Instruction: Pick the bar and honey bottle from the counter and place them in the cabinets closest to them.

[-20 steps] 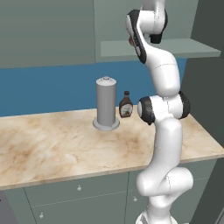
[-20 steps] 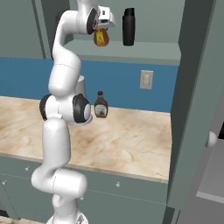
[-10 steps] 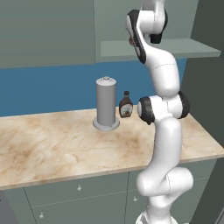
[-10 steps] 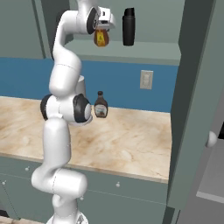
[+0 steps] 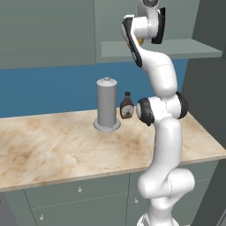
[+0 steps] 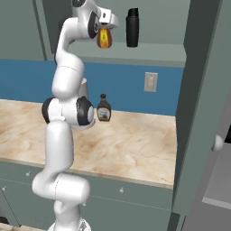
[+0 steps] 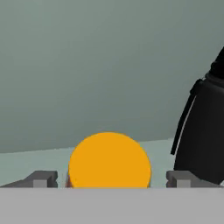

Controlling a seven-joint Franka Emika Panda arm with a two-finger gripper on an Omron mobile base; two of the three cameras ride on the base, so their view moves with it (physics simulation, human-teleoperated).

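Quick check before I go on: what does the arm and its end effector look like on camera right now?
The arm is glossy white, built of rounded segments with dark, nearly black joint rings. The end effector has a white housing with a dark face; its two fingertips are small, blocky and grey. No cables or markings show.

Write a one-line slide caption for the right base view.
White arm's open gripper surrounds the amber-orange honey bottle on the grey-green cabinet shelf, beside a tall black bottle.

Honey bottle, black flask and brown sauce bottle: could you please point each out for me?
Honey bottle (image 6: 104,39), right base view, on its amber body under the claw.
Black flask (image 6: 132,28), right base view, mid-body, on the shelf.
Brown sauce bottle (image 5: 126,108), left base view, on its belly.
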